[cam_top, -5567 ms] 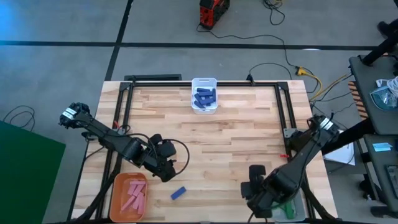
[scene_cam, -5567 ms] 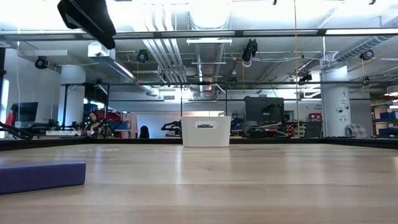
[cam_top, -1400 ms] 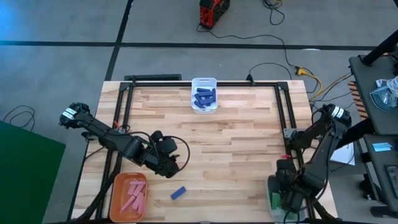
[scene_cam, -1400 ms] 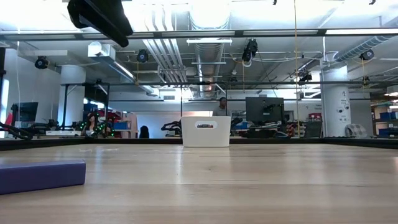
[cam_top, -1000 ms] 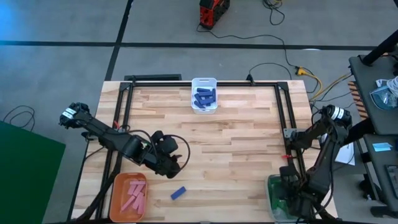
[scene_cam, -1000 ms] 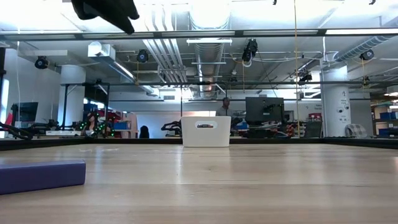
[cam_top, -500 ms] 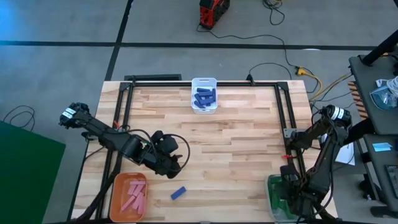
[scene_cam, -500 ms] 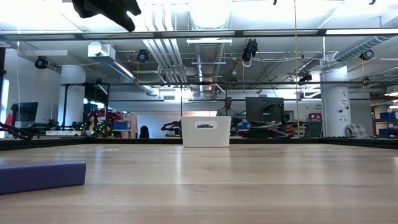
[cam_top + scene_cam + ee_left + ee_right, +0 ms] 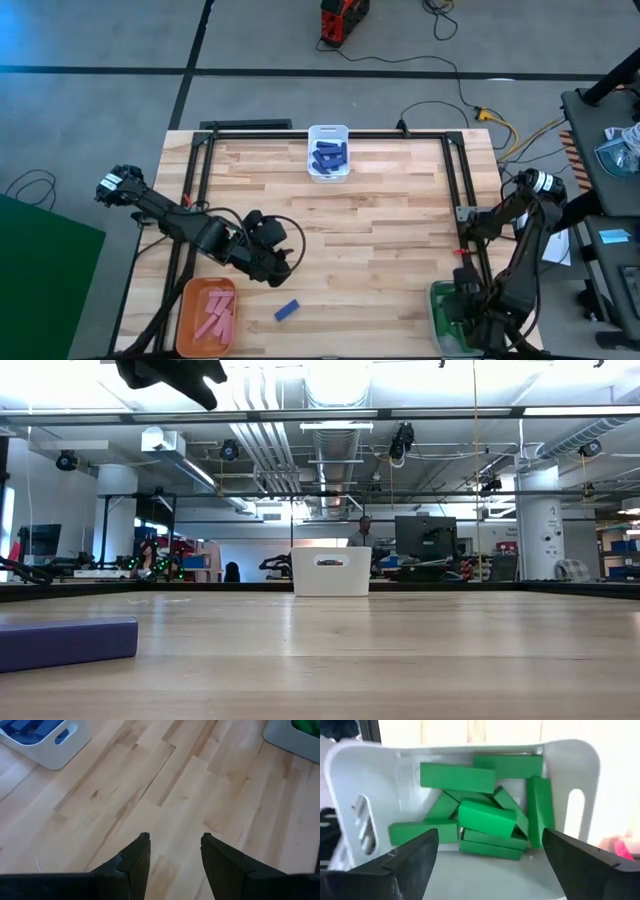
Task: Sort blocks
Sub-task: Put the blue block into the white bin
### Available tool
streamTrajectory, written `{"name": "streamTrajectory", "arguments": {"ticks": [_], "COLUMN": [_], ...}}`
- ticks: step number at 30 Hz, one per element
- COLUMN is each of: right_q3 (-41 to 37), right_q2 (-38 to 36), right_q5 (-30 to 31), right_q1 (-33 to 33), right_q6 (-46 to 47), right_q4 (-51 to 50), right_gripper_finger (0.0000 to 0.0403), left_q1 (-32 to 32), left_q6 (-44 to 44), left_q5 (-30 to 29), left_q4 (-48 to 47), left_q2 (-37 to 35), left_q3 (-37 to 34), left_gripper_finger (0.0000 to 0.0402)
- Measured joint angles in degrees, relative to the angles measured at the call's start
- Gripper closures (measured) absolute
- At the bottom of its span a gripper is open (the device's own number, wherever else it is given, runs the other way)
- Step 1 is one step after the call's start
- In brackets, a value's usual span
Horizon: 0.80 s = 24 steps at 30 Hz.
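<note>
One dark blue block lies flat on the table near the front edge, also seen in the low view. My left gripper hangs open above the bare wood, to the far left of that block. My right gripper stands open over the grey bin at the near right corner. Below its fingers, several green blocks lie piled in the bin. Blue blocks fill the white bin, and pink blocks lie in the orange bin.
The white bin stands at the middle of the far edge and the orange bin at the near left corner. Black frame rails run along the table's left, right and far sides. Open wood lies between the bins.
My right gripper has shifted slightly toward the near right corner and now holds still over the grey bin. My left arm has risen a little. The blue block on the table has stayed where it was.
</note>
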Motion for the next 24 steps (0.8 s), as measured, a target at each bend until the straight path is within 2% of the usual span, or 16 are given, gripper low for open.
{"name": "streamTrajectory", "arguments": {"ticks": [6, 10, 14, 18, 20, 24], "right_q3": [5.9, 8.1, 9.4, 10.5, 10.9, 11.1], "right_q2": [-0.1, -0.3, -0.5, -0.6, -0.6, -0.9], "right_q5": [0.8, 6.5, 11.6, 16.1, 17.7, 16.3], "right_q1": [-5.0, -10.8, -17.0, -22.7, -25.6, -32.4], "right_q6": [0.2, -0.4, -2.5, -5.0, -5.3, -0.6], "right_q4": [-5.0, -5.5, -5.4, -5.2, -5.1, -5.0], "right_gripper_finger": [0.0061, 0.0053, 0.0049, 0.0048, 0.0048, 0.0048], "left_q1": [0.0, 0.0, -0.2, -0.6, -1.4, -2.9], "left_q6": [-0.9, -3.2, -9.8, -12.7, -14.1, -15.3], "left_q5": [3.5, 8.1, 12.9, 21.1, 21.7, 23.0], "left_q4": [0.1, 0.1, 0.1, 5.0, 6.5, 6.5], "left_q2": [0.0, 0.0, 0.8, 3.5, 5.5, 9.3], "left_q3": [0.0, 0.0, 0.1, 0.1, 0.1, 0.1], "left_gripper_finger": [0.0248, 0.0248, 0.0248, 0.0248, 0.0248, 0.0248]}}
